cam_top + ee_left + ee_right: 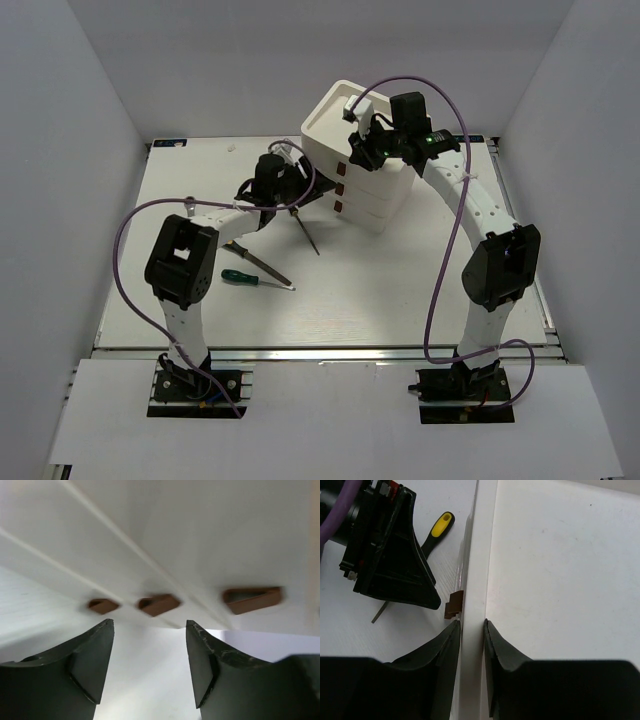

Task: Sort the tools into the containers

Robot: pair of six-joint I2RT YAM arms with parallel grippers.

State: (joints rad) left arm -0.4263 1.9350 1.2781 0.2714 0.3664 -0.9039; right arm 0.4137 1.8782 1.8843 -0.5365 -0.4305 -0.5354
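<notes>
Opening a drawer looks the step in hand. White-walled booth; pale table [400, 290]; drawer box [385, 200] at far edge, centre; right gripper [471, 625] pinched on its tray rim, steadying; left gripper [150, 625] parted, empty, facing tabs [159, 604]; green-handled screwdriver [240, 276] and other tools on table's left half, unsorted. Next: hook one tab squarely, pull without dragging box

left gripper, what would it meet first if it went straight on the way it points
Probably the front of the white drawer box, at its middle red-brown tab, in line with the open left gripper; nothing shows between.
</notes>
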